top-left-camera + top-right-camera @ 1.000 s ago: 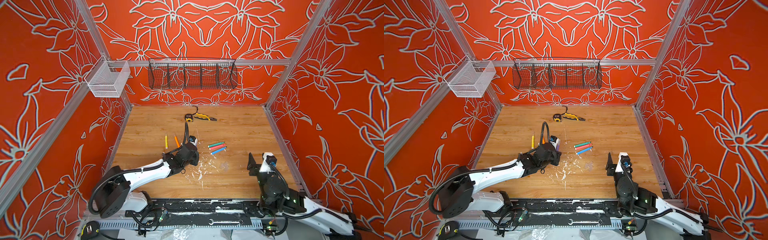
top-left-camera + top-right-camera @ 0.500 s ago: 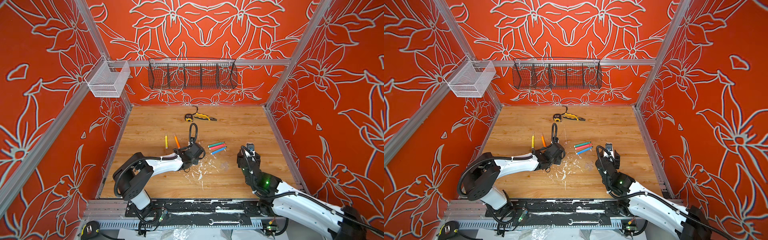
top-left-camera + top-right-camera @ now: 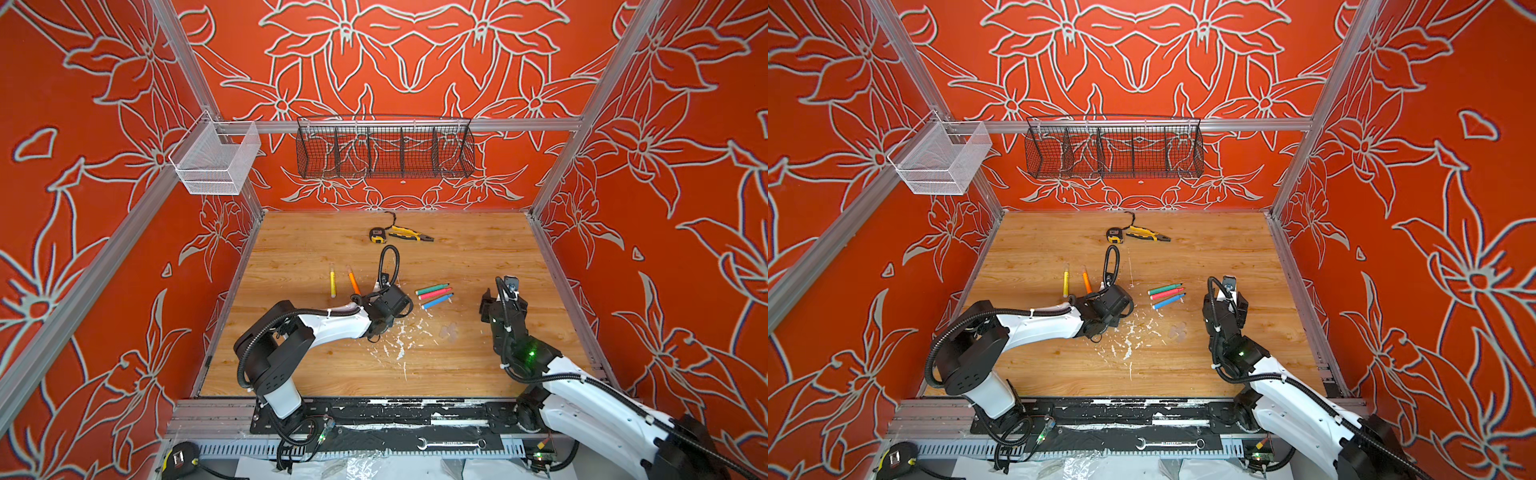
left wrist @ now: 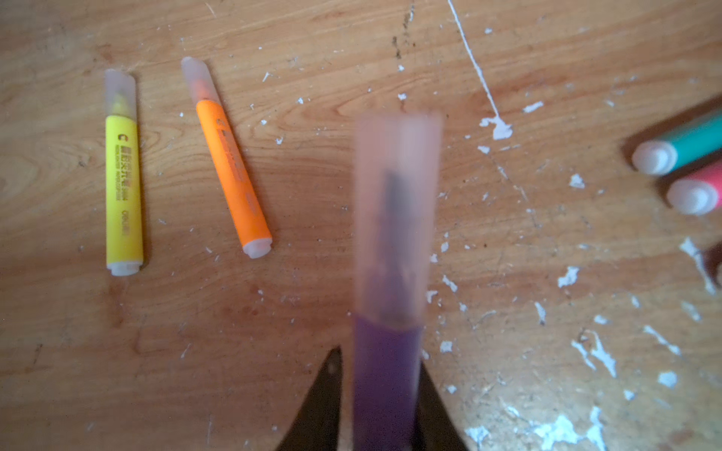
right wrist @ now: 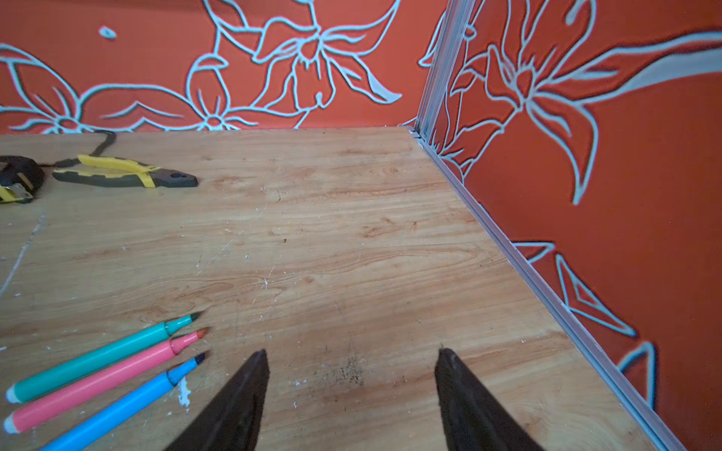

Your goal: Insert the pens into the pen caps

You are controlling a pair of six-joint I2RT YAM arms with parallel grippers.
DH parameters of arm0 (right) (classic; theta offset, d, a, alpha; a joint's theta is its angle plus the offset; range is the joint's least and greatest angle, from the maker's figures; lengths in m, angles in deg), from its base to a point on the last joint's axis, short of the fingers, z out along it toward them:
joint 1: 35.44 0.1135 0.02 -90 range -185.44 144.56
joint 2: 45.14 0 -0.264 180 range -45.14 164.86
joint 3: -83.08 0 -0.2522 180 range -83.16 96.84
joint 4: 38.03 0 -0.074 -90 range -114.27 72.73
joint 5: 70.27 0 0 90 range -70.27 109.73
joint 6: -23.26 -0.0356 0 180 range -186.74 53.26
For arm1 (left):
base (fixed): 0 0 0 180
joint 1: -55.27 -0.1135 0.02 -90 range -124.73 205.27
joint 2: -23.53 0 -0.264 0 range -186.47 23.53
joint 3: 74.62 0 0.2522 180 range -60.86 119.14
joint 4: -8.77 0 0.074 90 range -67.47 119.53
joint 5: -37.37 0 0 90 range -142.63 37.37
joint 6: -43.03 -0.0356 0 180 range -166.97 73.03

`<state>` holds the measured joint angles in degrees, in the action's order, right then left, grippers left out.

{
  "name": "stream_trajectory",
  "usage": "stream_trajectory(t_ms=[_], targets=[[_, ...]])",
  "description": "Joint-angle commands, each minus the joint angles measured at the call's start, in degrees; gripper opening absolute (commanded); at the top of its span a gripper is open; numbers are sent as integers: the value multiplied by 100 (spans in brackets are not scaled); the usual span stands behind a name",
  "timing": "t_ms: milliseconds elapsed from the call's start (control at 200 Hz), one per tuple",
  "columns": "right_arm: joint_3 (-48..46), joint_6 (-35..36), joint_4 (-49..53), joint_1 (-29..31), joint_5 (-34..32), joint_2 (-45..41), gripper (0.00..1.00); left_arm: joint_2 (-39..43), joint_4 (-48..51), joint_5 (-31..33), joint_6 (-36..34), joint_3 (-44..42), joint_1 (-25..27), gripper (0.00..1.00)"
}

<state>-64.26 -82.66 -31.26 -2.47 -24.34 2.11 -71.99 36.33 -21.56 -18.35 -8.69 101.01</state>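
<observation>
In a top view three pens (image 3: 434,294) lie together on the worktop (image 3: 478,249). Left wrist: the capped purple pen (image 4: 385,371) sits between my left fingers (image 4: 324,402) (too blurry, I cannot tell the grip). Right wrist: my right fingers (image 5: 238,406) are apart.

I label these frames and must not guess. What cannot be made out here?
- Purple pen, left wrist view: motion-blurred, cut off by the bottom edge; whether the left claw grips it is unclear.
- Both top views: left claw hidden under its wrist.
- Loose caps, top view: too faint to count.
- Blue pen, right wrist view: rear end cut by the bottom edge.
</observation>
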Motion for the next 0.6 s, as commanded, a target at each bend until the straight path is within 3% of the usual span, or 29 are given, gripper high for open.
stream_trajectory(t_ms=[0, 150, 215, 320, 400, 595], targets=[[60, -54, -146, -36, 365, -2, 69, 200, 153, 293, -182, 302, -47, 37], [-130, -32, -249, -35, 508, -269, 69, 515, 174, 258, -846, 968, -56, 44], [-188, -41, -268, -36, 510, -361, 69, 660, 185, 89, -1259, 1349, -56, 45], [-220, -25, -286, -36, 572, -400, 69, 857, 1, -371, -1994, 1757, -56, 55], [-204, -16, -304, -36, 588, -345, 69, 883, 45, -900, -2501, 2006, -54, 55], [-71, -7, -287, -36, 634, -77, 69, 821, 529, -1524, -2970, 2044, -47, 54]])
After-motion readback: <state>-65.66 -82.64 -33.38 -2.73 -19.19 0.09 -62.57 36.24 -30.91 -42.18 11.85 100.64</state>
